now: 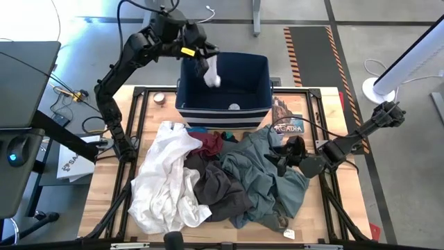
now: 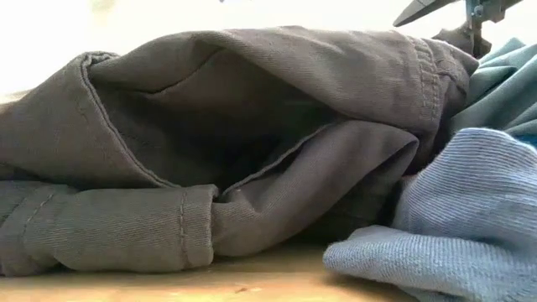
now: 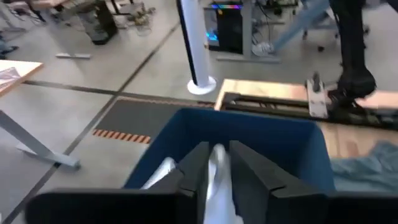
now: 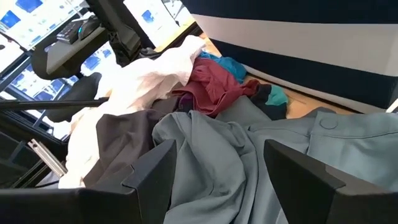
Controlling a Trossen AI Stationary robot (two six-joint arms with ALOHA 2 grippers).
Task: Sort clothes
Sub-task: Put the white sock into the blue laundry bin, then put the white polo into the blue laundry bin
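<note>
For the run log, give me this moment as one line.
left gripper: over navy bin, white sock between fingers | right gripper: open, above grey-green shirt | pile unsorted

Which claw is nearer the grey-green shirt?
Right. The right claw hovers open over the grey-green shirt; the left claw is above the navy bin, holding a white sock.

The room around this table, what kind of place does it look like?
Probably a robotics lab or workshop, not a home. The wooden table sits on a bare grey floor with orange-and-black hazard tape, a white pole on a round base, and desks with computer equipment behind.
</note>
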